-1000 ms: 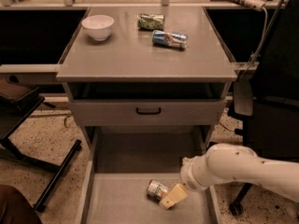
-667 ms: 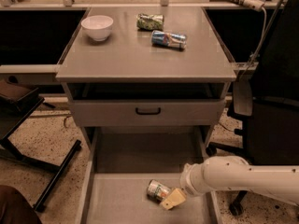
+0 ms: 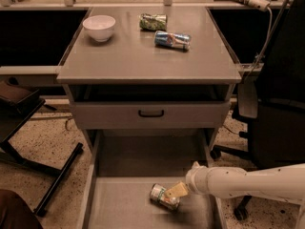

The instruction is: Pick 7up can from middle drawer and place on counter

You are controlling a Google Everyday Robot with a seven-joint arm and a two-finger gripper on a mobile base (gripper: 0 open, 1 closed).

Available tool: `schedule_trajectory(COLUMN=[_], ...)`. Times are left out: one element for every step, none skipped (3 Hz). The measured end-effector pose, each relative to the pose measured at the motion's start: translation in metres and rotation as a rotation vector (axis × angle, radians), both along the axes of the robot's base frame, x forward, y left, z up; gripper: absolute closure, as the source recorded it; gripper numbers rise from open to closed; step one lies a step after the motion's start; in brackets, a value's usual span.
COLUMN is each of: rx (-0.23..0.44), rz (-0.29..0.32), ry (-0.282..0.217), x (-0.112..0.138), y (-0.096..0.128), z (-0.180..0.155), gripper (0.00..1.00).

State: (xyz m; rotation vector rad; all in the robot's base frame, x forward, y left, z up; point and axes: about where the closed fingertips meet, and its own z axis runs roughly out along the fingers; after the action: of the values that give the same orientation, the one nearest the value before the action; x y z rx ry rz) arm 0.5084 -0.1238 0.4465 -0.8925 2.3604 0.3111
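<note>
Can: the can [image 3: 163, 197] lies on its side on the floor of the pulled-out drawer [image 3: 119, 209], right of middle.
Gripper: the gripper [image 3: 176, 191] is down in the drawer, close to the can. The arm [image 3: 248, 182] reaches in low from the right.
Claw: I cannot tell whether it is spread or clamped on the can.
Risk, roll: it's a round can lying flat, so a nudge instead of a squeeze could send it rolling off across that smooth floor.
Risk, grip: a hold near one end may let it pivot or slip on the lift.
Risk, path: turning toward the counter [image 3: 143, 61] too early could clip the closed drawer front [image 3: 150, 113] above.
Risk, landing: the bowl [image 3: 99, 27], blue can [image 3: 172, 39] and packet [image 3: 153, 21] sit toward the back, so set the can down nearer the front, away from them.
</note>
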Motion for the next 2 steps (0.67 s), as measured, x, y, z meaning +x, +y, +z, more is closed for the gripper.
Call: schedule_trajectory(rx=[0.000, 0.012], rz=[0.000, -0.018], ry=[0.000, 0.030], x=[0.000, -0.006], y=[0.000, -0.002], z=[0.000, -0.014], gripper=[0.00, 0.00])
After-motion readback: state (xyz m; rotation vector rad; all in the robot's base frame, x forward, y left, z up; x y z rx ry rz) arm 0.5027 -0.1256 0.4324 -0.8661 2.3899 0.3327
